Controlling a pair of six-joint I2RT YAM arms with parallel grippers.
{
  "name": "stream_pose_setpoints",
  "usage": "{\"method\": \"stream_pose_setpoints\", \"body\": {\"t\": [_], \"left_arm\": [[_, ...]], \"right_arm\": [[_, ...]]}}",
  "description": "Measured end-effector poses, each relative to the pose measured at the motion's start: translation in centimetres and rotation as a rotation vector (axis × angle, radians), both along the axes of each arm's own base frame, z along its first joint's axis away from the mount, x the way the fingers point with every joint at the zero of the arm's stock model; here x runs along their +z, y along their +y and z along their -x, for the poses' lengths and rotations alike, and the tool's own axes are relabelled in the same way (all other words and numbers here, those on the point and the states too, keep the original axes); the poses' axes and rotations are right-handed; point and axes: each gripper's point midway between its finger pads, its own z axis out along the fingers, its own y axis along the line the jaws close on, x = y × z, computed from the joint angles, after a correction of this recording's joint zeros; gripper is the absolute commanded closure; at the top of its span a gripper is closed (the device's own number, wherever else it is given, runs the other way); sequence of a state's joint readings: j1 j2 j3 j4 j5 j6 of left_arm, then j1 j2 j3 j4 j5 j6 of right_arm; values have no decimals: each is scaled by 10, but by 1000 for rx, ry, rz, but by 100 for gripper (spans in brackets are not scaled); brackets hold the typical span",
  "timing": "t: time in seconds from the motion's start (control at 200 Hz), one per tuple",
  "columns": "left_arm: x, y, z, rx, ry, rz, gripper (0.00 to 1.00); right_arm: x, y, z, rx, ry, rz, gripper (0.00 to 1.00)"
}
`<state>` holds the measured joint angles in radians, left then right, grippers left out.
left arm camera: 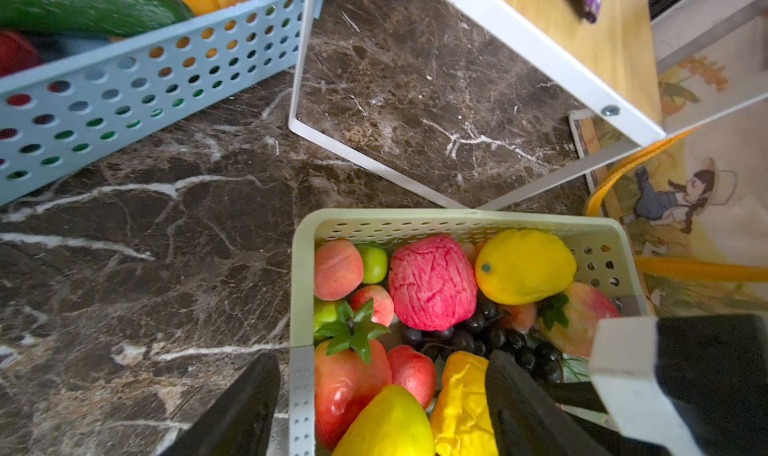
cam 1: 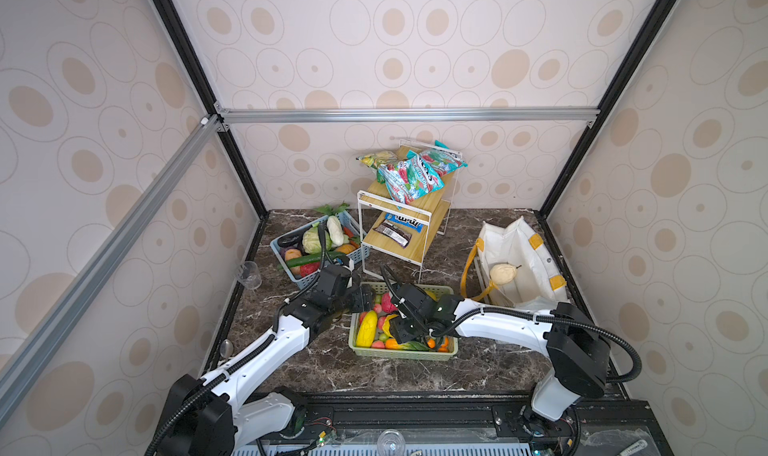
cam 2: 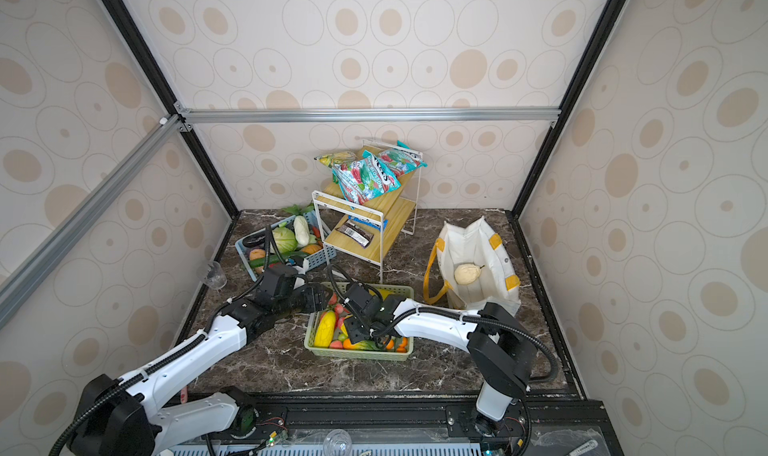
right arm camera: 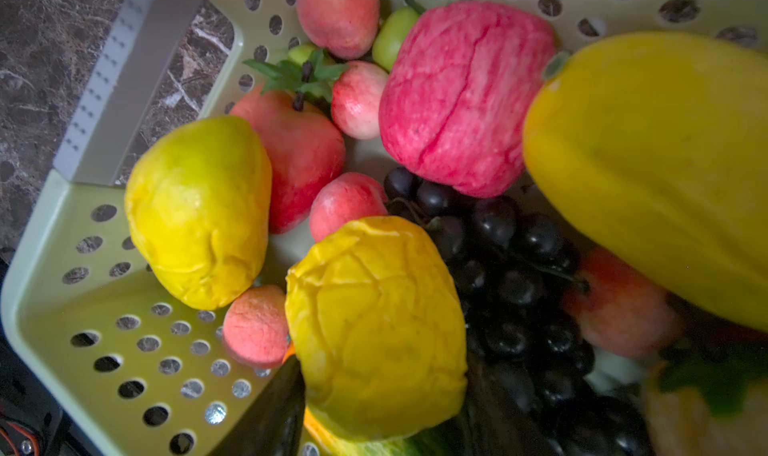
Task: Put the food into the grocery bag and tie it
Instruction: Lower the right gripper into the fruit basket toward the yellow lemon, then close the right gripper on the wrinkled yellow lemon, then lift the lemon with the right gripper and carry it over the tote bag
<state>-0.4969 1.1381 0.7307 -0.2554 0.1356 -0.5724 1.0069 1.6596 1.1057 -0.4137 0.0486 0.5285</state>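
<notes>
The food fills a green basket (cam 1: 403,354) (cam 2: 357,353) at the table's middle: a lemon (left arm camera: 523,266), a pink-red fruit (right arm camera: 461,100), dark grapes (right arm camera: 511,262), peaches. My right gripper (right arm camera: 382,375) (cam 1: 399,329) reaches into the basket, shut on a crinkled yellow fruit (right arm camera: 374,321) (left arm camera: 461,395). My left gripper (left arm camera: 380,375) (cam 1: 365,300) is open and straddles the basket's left wall, with one finger on the table side. The grocery bag (cam 1: 511,241) (cam 2: 473,241) stands open at the right, and a pale fruit (cam 1: 503,274) lies inside.
A blue basket (cam 1: 277,250) (left arm camera: 145,79) of vegetables sits at the back left. Beside it stands a white-framed wooden rack (cam 1: 399,225) with snack bags (cam 1: 409,175) on top. A clear cup (cam 1: 248,274) is by the left wall. The bag's yellow strap (cam 1: 467,275) hangs towards the green basket.
</notes>
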Motion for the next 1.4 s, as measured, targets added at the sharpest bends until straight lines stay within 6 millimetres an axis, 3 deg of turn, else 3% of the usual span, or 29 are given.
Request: {"method": "stream_pose_setpoints", "body": {"t": [0.37, 0.65, 0.89, 1.4], "left_arm": [[0, -27, 23, -185, 38, 51, 26], [-10, -43, 34, -267, 74, 52, 28], [-12, -48, 38, -291, 77, 44, 27], [-9, -53, 39, -306, 63, 43, 27]], "right_arm": [[30, -15, 7, -6, -15, -6, 43], [41, -28, 4, -15, -18, 5, 42], [53, -44, -2, -37, -21, 13, 42], [105, -77, -15, -67, -93, -40, 42]]}}
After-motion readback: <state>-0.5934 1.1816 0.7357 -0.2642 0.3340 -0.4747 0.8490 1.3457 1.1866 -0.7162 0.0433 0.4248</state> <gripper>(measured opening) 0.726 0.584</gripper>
